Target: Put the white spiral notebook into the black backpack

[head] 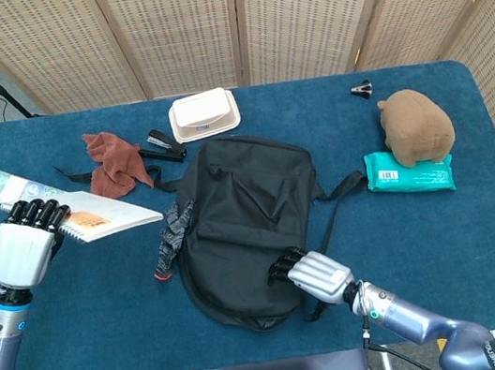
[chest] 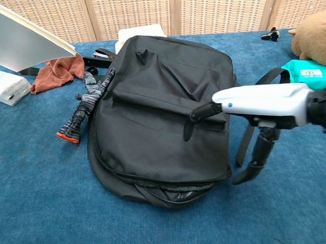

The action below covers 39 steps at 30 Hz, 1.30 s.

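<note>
The white spiral notebook (head: 101, 219) is held aloft by the left robot hand (head: 22, 244); the black backpack (head: 245, 228), reached by the empty, spread right robot hand (head: 312, 274), looks unzipped, so insertion remains.

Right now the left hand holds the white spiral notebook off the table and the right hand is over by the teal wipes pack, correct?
Not quite. The left hand does hold the white spiral notebook up, but the head view shows the right hand at the black backpack's near edge, not by the teal wipes pack.

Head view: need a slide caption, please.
Left hand holds the white spiral notebook aloft while right hand reaches the black backpack.
</note>
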Motion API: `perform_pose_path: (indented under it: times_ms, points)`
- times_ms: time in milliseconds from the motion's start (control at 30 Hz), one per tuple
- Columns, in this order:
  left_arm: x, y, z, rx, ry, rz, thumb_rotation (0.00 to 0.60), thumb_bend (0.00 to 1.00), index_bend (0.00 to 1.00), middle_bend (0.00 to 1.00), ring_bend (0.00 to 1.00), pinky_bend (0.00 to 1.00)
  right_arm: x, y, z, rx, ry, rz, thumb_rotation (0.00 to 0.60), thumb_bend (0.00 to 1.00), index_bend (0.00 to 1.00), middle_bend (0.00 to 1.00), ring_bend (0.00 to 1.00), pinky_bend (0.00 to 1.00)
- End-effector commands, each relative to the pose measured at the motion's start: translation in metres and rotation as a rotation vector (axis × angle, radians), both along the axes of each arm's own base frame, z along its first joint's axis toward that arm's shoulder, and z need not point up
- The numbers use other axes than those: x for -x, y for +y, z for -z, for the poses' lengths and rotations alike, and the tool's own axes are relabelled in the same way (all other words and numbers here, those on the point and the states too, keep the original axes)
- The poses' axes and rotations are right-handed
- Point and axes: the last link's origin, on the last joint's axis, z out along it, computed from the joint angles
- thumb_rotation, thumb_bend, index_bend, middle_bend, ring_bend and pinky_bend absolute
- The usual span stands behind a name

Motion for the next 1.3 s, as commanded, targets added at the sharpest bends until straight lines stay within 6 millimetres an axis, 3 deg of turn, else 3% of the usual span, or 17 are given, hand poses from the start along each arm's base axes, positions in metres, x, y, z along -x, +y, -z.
perform_pose_path:
  times_ms: [33, 300, 567, 933, 1300]
  points:
    - [0.002, 0.0, 0.0, 0.0, -0.009, -0.007, 0.6, 0.5, 0.75, 0.59, 0.47, 0.51, -0.009, -0.004, 0.01, 0.006, -0.017, 0.004, 0.6, 0.0, 0.27, 0.21, 0.16, 0.07]
    - [0.01, -0.001, 0.001, 0.001, -0.006, -0.017, 0.6, 0.5, 0.75, 0.59, 0.47, 0.51, -0.017, -0.009, 0.032, 0.043, 0.005, -0.031, 0.6, 0.0, 0.24, 0.21, 0.16, 0.06]
    - [0.012, 0.0, -0.002, -0.005, -0.014, -0.016, 0.6, 0.5, 0.75, 0.59, 0.47, 0.51, -0.016, -0.007, 0.047, 0.057, 0.04, -0.048, 0.6, 0.0, 0.09, 0.07, 0.03, 0.0]
    - [0.017, 0.001, -0.003, -0.005, -0.018, -0.024, 0.6, 0.5, 0.75, 0.59, 0.47, 0.51, -0.025, 0.0, 0.055, 0.03, 0.04, -0.061, 0.6, 0.0, 0.07, 0.04, 0.02, 0.0]
    - [0.016, 0.002, -0.006, -0.012, -0.027, -0.018, 0.6, 0.5, 0.75, 0.59, 0.47, 0.51, -0.049, 0.001, 0.062, 0.018, -0.003, -0.047, 0.6, 0.0, 0.08, 0.04, 0.02, 0.0]
